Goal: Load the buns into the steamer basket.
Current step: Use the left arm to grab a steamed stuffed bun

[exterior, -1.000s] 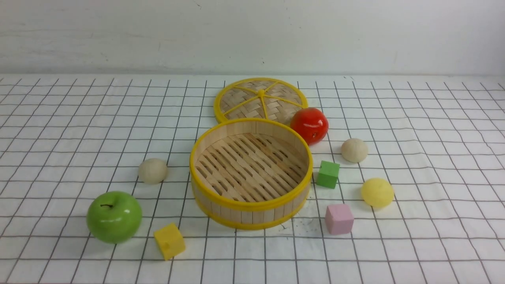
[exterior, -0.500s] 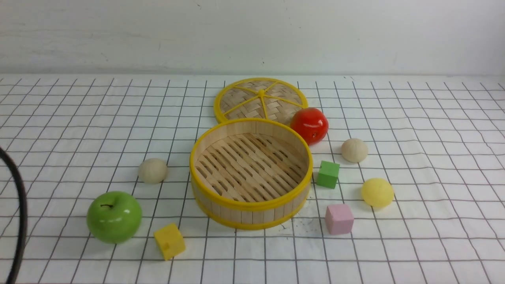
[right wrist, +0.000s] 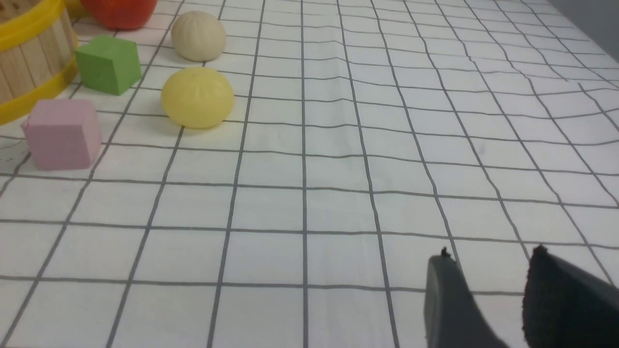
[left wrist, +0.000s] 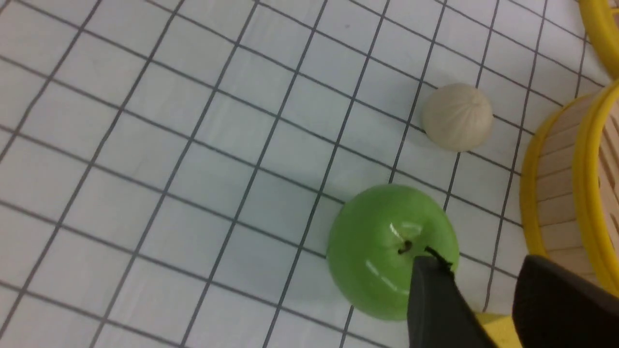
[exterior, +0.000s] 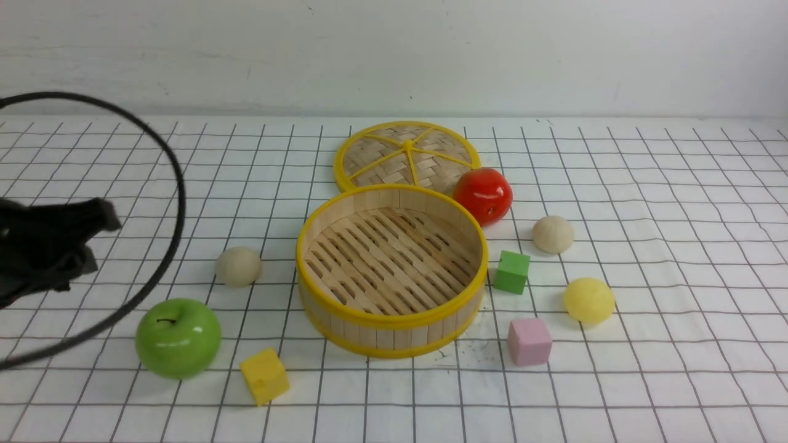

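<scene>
The steamer basket [exterior: 394, 335] stands empty at the table's middle, and its wall also shows in the left wrist view [left wrist: 556, 193]. One cream bun [exterior: 238, 266] lies left of it. Another cream bun [exterior: 553, 234] and the pale yellow bun [exterior: 588, 299] lie to its right. My left gripper [exterior: 101, 240] hangs open at the far left, empty, its fingertips over the green apple [left wrist: 391, 251] and short of the left bun [left wrist: 457, 116]. My right gripper [right wrist: 491, 256] is open over bare cloth, well away from the yellow bun [right wrist: 197, 96] and the cream bun [right wrist: 198, 36].
The woven lid [exterior: 406, 154] lies flat behind the basket, with a red fruit [exterior: 483, 195] beside it. A green cube [exterior: 511, 271], a pink cube [exterior: 529, 341] and a yellow cube [exterior: 264, 375] sit near the basket. A black cable [exterior: 178, 209] loops above the left side.
My left arm and its cable loop have come into the front view from the left edge, moving toward the green apple. No object has shifted.
</scene>
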Motion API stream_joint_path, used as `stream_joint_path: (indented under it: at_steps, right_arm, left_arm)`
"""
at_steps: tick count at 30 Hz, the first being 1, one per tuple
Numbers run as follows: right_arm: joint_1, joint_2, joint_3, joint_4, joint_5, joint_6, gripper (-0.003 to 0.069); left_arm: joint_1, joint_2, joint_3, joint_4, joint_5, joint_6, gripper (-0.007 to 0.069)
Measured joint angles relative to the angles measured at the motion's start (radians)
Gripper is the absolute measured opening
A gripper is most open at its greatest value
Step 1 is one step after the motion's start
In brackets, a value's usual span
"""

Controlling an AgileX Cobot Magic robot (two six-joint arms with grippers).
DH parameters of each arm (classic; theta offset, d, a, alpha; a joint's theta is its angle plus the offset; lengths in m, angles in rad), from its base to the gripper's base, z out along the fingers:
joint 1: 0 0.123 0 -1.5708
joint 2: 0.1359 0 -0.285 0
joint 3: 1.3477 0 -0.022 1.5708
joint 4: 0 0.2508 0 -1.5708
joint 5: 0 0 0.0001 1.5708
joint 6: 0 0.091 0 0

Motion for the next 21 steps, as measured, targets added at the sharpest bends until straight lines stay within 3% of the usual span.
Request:
stream_joint_path:
  at_steps: [7, 13, 16, 21]
  right_arm:
    - [0.000, 0.000, 0.000, 0.000, 0.000, 0.000, 0.0239]
    - [0.000, 0.000, 0.000, 0.000, 0.000, 0.000, 0.0239]
    - [0.000, 0.000, 0.000, 0.000, 0.000, 0.000, 0.0239]
    - [0.000, 0.000, 0.000, 0.000, 0.000, 0.000, 0.0239]
  left_arm:
    - [0.000, 0.322, -0.250, -0.099, 0.084, 0.035, 0.0238]
    - [0.000, 0.532, -0.452, -0.184, 0.174, 0.206, 0.0238]
    - [0.000, 0.675, -0.609, -0.202, 0.307, 0.322, 0.0238]
    - [-0.003, 0.815, -0.782, -0.201, 0.404, 0.339, 0.0238]
